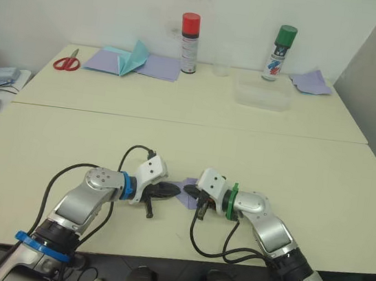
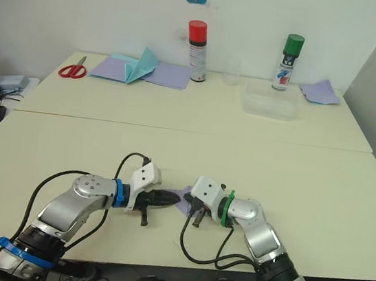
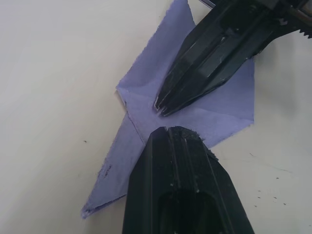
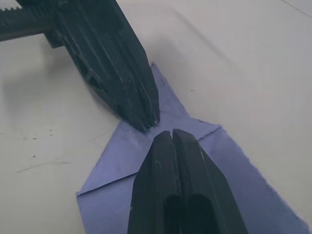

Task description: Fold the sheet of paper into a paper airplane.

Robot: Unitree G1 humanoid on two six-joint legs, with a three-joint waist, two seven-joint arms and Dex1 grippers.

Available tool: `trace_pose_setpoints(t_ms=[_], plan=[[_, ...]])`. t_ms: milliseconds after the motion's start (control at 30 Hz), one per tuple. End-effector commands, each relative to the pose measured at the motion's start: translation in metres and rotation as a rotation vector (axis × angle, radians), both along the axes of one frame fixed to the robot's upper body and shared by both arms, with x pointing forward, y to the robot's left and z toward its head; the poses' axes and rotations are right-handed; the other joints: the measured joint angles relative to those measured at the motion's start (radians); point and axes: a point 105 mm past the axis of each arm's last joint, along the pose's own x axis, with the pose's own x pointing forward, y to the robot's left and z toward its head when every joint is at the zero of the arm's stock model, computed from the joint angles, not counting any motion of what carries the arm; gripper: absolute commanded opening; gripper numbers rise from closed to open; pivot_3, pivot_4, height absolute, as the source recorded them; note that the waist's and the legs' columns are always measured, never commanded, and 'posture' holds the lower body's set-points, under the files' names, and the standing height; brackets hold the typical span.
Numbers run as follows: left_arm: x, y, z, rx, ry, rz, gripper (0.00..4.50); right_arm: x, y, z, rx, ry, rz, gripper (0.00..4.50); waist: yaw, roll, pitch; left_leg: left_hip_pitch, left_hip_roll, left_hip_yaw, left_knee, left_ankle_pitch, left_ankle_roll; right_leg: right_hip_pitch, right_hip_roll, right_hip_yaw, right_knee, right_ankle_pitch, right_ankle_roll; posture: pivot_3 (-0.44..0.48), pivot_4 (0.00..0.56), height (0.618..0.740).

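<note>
Pressing closed left hand (image 3: 165, 130), closed right hand (image 4: 170, 134) tips onto paper airplane (image 3: 146, 105).

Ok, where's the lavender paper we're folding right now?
The sheet of paper lies flat on the near table, in the middle of the head views, under the meeting tips of the left gripper and right gripper.

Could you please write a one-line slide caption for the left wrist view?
Both closed grippers, left and right, press tip to tip on the creased, partly folded lavender sheet of paper lying on the table.
</note>
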Motion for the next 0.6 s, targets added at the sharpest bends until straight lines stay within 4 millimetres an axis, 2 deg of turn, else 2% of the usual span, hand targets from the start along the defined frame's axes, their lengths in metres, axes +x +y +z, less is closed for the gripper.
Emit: trace_pose_setpoints(t_ms=[33,133,500,600], plan=[[-0.007,0.016,-0.035,0.111,0.114,0.060,0.00,0.005,-0.021,-0.012,-0.063,0.024,-0.082,0.02,0.000,0.000,0.000,0.000,0.000,0.000,0.000,0.000,0.000,0.000,0.000,0.000,0.000,0.000,0.000,0.000,0.150,0.740],[-0.006,0.016,-0.035,0.113,0.113,0.060,0.00,0.002,-0.031,-0.013,-0.067,0.033,-0.098,0.02,0.001,0.000,0.000,0.000,0.000,0.000,0.000,0.000,0.000,0.000,-0.001,0.000,0.000,0.000,0.000,0.000,0.150,0.740],[-0.001,0.021,-0.036,0.131,0.112,0.056,0.00,-0.006,-0.105,-0.028,-0.132,0.076,-0.293,0.02,0.010,0.001,-0.006,0.000,0.000,-0.002,-0.001,-0.001,-0.001,0.002,-0.002,-0.003,-0.009,0.000,0.001,0.000,0.150,0.740],[0.000,0.021,-0.036,0.133,0.109,0.056,0.00,-0.010,-0.116,-0.027,-0.123,0.080,-0.327,0.02,0.013,0.001,-0.007,0.000,0.000,-0.002,-0.005,-0.002,-0.003,0.003,-0.005,-0.005,-0.015,0.000,0.002,0.000,0.150,0.740]])
